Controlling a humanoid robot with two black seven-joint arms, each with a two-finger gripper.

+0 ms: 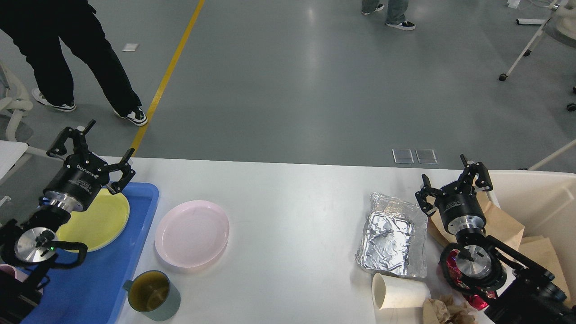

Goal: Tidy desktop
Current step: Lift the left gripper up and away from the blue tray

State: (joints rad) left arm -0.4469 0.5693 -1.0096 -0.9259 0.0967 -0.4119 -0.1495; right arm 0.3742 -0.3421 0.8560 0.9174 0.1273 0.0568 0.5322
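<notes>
with both sets of fingers wide and empty, left gripper (pixel 100 158) over the blue tray (pixel 135 234), the pink plate (pixel 192 233) mid-surface (pixel 292 202) could slide away if pinched at its shallow rim.

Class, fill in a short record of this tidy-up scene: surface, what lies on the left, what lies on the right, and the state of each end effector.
surface: white desktop
left side: yellow plate in blue tray; pink plate and green mug on the desktop
right side: foil tray, tipped paper cup, cream bin holding brown paper bags
left end effector: open, empty
right end effector: open, empty
</notes>
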